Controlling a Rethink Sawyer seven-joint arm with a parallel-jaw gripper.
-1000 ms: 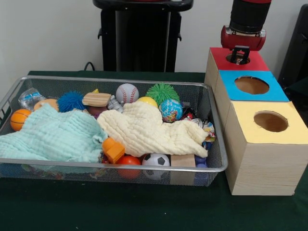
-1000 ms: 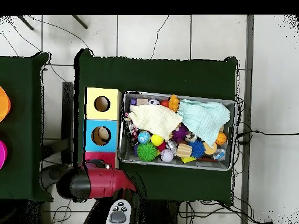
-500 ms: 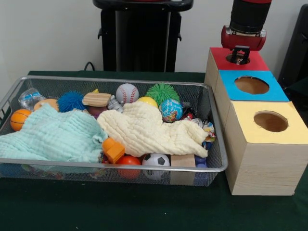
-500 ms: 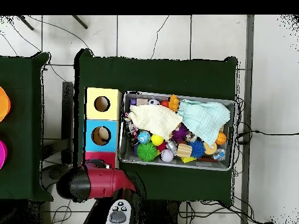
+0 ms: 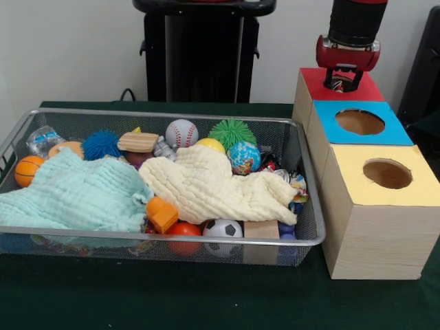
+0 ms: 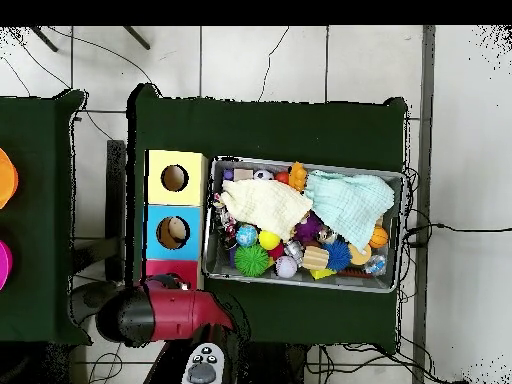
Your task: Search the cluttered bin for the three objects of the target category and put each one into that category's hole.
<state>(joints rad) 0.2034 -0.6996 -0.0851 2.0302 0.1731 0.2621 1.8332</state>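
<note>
We see the claw (image 5: 340, 79) poised above the red hole (image 5: 338, 85), its grip indeterminate, while the bin (image 5: 206, 236) remains crowded with toys, so sorting looks unfinished.

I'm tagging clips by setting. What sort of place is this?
Probably a robotics lab: a wire bin of toys on a green-clothed table, wooden boxes with colored holed tops, a robot arm, and loose cables on tiled floor.

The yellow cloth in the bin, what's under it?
The yellow cloth covers the bin's middle. A soccer ball, wooden block and orange toy poke out at its front edge. Anything fully beneath is hidden.
</note>
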